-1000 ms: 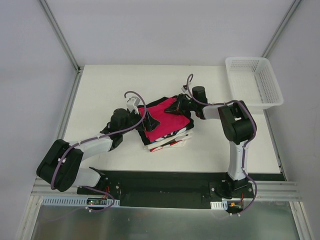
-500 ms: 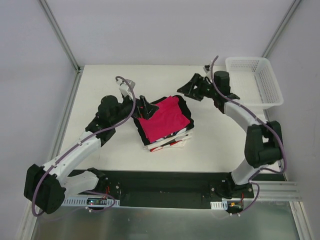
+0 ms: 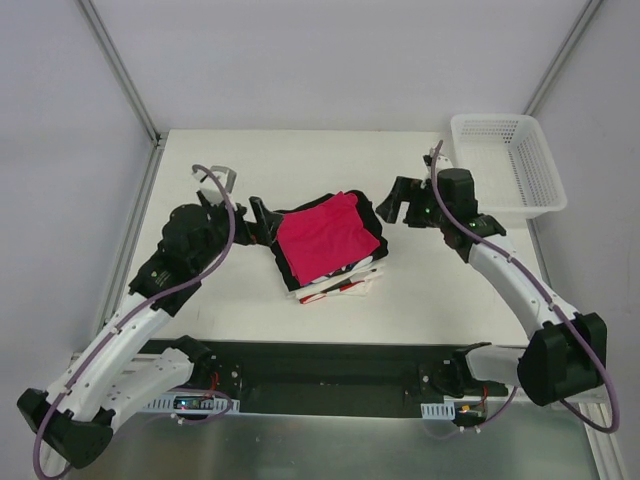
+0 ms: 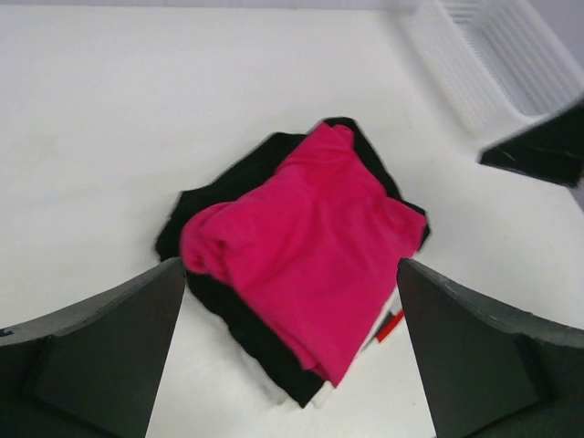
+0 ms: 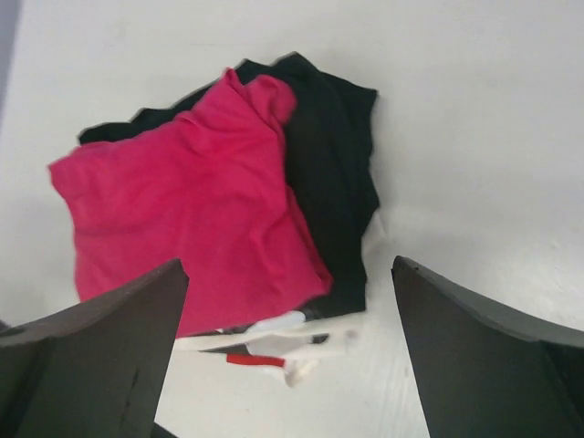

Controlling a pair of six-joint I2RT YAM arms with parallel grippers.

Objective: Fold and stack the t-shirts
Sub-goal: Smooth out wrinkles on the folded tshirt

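Observation:
The t-shirts lie in one folded stack mid-table. A crimson-pink tee (image 3: 322, 236) is on top, over a black one (image 3: 370, 214), with white and red edges (image 3: 338, 288) showing at the stack's near side. My left gripper (image 3: 262, 218) hovers open just left of the stack, holding nothing. My right gripper (image 3: 395, 203) hovers open just right of it, also holding nothing. The left wrist view has the pink tee (image 4: 310, 246) ahead of my open left gripper (image 4: 290, 269). The right wrist view has the pink tee (image 5: 192, 219) and black tee (image 5: 333, 182) beyond my open right gripper (image 5: 287, 265).
A white lattice basket (image 3: 497, 119) stands at the back right corner, also in the left wrist view (image 4: 493, 64). Bare white table surrounds the stack. The frame rail and black base plate run along the near edge.
My right gripper opened, let go of the pink tee and pulled off the stack to its right. My left gripper drew back to the left. The pink tee stays on top.

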